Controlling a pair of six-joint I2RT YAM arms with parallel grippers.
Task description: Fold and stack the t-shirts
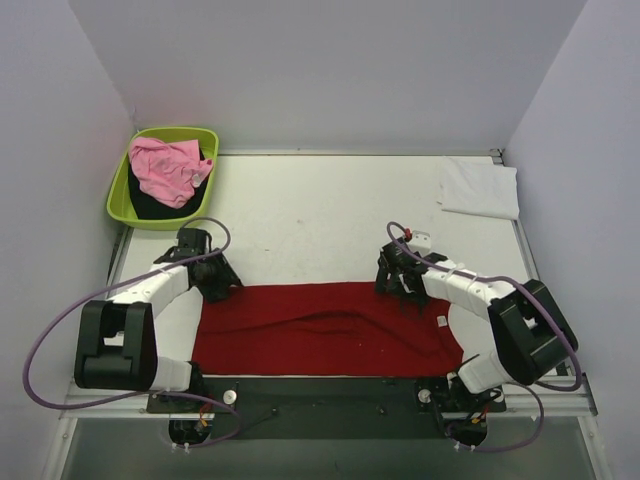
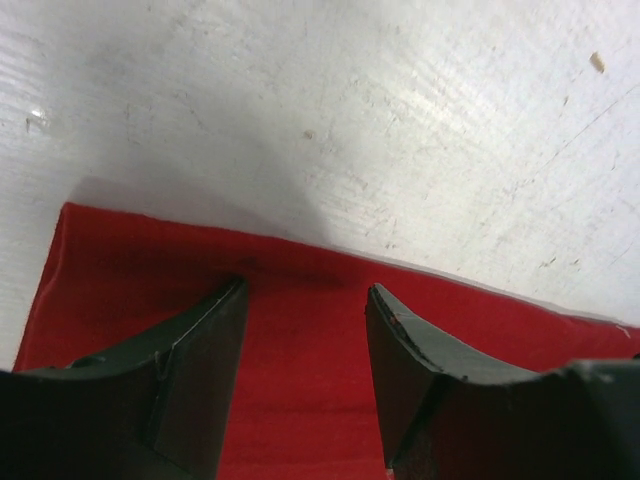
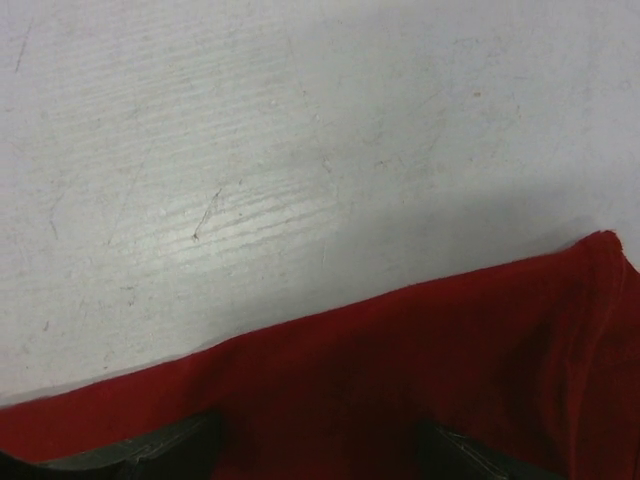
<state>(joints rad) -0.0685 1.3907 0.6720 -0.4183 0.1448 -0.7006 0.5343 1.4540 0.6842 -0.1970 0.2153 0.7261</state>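
Over the far hem of the deep red t-shirt (image 1: 325,335), flat at the worktop's (image 1: 320,215) near edge, left pincer (image 2: 305,290) and right pincer (image 3: 320,428) are hovering with jaws apart, and should be nipping it evenly, together.

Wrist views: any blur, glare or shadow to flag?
Left wrist: fingers soft, close to the lens; grey shadow on the table just beyond the deep red t-shirt. Right wrist: slightly soft overall, shadow on the table along the shirt's edge at right.
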